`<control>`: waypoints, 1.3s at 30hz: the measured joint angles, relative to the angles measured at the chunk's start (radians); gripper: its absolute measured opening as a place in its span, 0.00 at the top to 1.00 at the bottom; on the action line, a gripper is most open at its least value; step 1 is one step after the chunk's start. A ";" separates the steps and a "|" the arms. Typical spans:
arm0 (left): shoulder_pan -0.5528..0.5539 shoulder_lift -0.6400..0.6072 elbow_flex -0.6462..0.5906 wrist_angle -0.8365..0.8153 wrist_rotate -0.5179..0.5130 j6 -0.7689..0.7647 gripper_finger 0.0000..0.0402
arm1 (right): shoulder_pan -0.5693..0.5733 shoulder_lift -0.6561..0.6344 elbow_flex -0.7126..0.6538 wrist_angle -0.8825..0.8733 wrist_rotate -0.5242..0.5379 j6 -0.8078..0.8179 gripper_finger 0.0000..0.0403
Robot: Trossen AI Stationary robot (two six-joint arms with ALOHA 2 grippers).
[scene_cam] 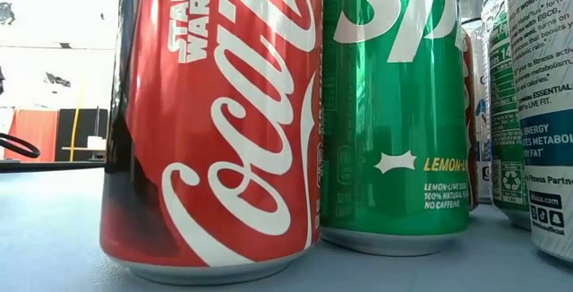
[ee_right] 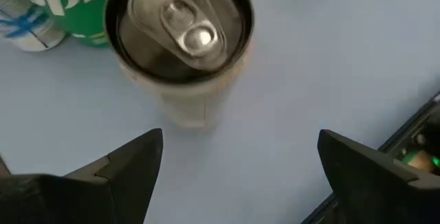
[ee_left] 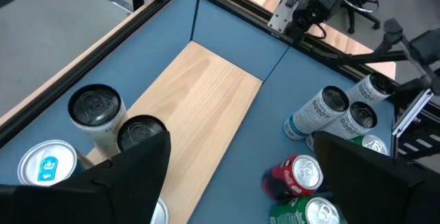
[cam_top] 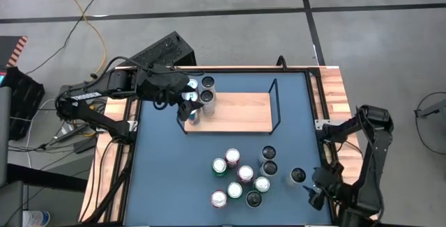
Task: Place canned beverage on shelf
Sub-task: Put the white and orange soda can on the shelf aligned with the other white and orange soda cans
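Nearest the table's front edge, the right gripper (cam_top: pixel 315 193) hangs low at the front right corner, fingers spread wide and holding nothing. Just beyond it stands a lone pale can with a dark top (ee_right: pixel 182 42), upright on the blue tabletop (cam_top: pixel 160 171).

Mid-table sits a cluster of upright cans (cam_top: pixel 240 175) — among them a red Coca-Cola can (scene_cam: pixel 215 122) touching a green Sprite can (scene_cam: pixel 394 104).

Farther back lies the shelf (cam_top: pixel 240 112), its light-wood board mostly bare, black rails upright at both ends. Four cans (cam_top: pixel 205 95) stand at its left end. The left gripper (cam_top: pixel 187 105) hovers above that end, fingers fully apart, gripping nothing — no can is held by either arm.
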 joint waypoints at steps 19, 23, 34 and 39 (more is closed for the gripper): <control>0.000 0.000 0.000 0.013 -0.002 0.003 0.14 | -0.110 -0.017 -0.160 0.296 0.090 -0.137 0.08; 0.000 0.000 0.000 0.013 -0.021 0.004 0.14 | -0.127 -0.017 -0.182 0.304 0.117 -0.134 0.10; 0.000 0.000 -0.001 0.015 -0.027 0.004 0.14 | -0.155 -0.019 -0.168 0.339 0.115 -0.194 0.47; 0.000 0.000 -0.001 0.030 0.007 0.014 0.14 | -0.163 -0.026 -0.103 0.310 0.109 -0.238 0.47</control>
